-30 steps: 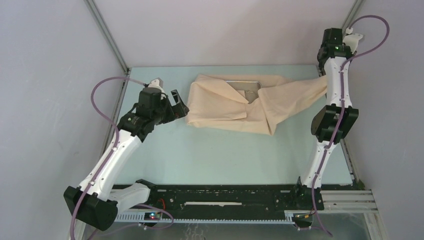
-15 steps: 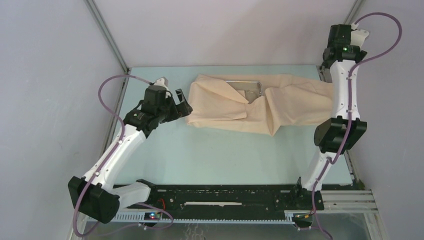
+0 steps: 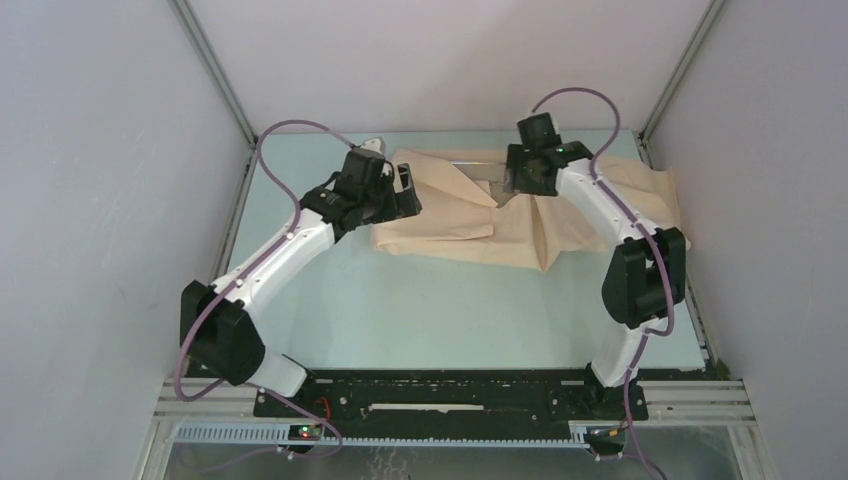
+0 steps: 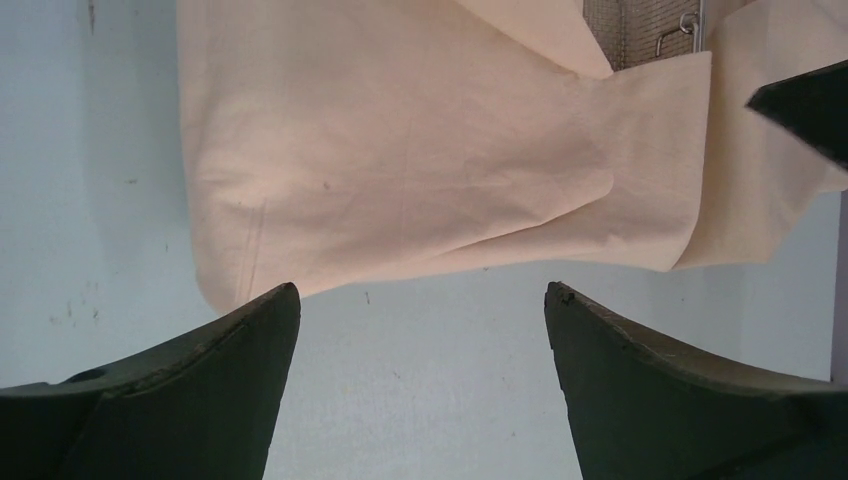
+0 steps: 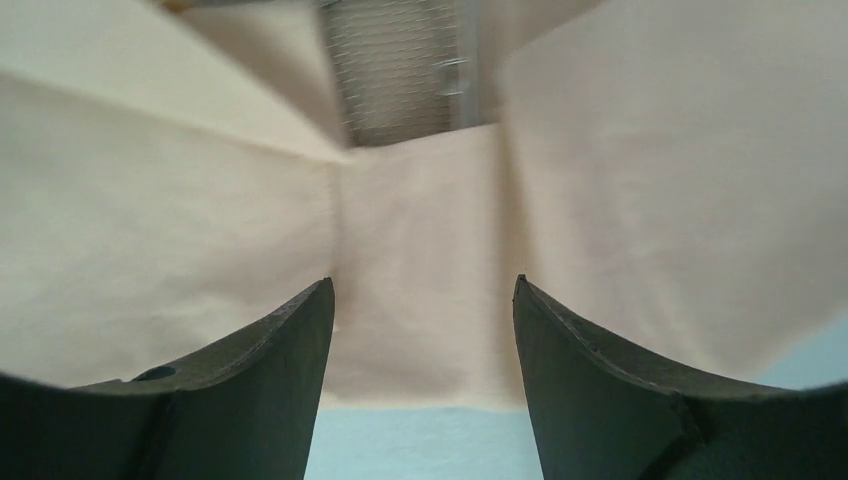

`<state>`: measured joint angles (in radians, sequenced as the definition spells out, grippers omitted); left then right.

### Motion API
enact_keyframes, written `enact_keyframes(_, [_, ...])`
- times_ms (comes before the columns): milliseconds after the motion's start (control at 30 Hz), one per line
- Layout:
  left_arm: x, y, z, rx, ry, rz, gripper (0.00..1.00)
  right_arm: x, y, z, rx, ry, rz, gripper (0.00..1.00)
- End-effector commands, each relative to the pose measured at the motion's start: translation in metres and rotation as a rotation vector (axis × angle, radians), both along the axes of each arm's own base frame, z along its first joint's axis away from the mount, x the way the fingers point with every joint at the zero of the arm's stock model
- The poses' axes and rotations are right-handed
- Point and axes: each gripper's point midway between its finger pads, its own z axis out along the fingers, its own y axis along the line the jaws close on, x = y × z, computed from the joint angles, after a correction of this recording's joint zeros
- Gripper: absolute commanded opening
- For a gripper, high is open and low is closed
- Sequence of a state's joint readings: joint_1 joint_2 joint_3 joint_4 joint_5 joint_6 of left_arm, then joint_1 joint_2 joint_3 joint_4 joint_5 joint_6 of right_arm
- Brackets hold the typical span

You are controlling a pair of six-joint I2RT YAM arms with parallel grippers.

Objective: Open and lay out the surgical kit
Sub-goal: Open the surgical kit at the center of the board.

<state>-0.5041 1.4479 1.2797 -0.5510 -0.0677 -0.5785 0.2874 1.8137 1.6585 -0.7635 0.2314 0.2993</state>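
The surgical kit's beige wrapping cloth (image 3: 450, 215) lies partly unfolded at the back middle of the table, with one flap spread out to the right. A small patch of the steel mesh tray (image 5: 395, 70) shows between the folds, and also in the left wrist view, tray (image 4: 640, 25). The instruments are hidden. My left gripper (image 3: 405, 190) hangs open over bare table at the cloth's near left edge (image 4: 400, 150), left gripper (image 4: 420, 290) empty. My right gripper (image 3: 520, 180) hovers open above the cloth's middle fold (image 5: 420, 200), right gripper (image 5: 420, 282) holding nothing.
The pale blue table (image 3: 450, 310) is boxed in by grey walls on the left, back and right. The cloth's right flap (image 3: 660, 195) reaches the table's right edge. A black rail (image 3: 450, 400) with the arm bases runs along the near edge.
My right gripper has opened and let go of the cloth flap, which now lies flat to the right. That arm swung from the far right corner to mid-cloth. My left arm moved up to the cloth's left end.
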Motion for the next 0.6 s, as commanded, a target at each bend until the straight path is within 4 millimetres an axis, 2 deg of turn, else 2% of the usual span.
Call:
enact_keyframes(0, [0.021,-0.005,0.031,0.004,-0.108,0.026,0.96,0.010,0.070,0.006,0.182,-0.060,0.120,0.73])
enact_keyframes(100, [0.021,0.000,0.031,0.030,-0.110,0.031,0.96,-0.001,0.096,-0.015,0.219,-0.007,0.149,0.72])
enact_keyframes(367, [0.015,0.005,0.023,0.051,-0.105,0.027,0.96,-0.029,0.104,-0.065,0.270,0.101,0.140,0.76])
enact_keyframes(567, [0.022,-0.005,0.017,0.038,-0.112,-0.016,0.96,-0.039,0.122,-0.081,0.359,0.153,0.154,0.78])
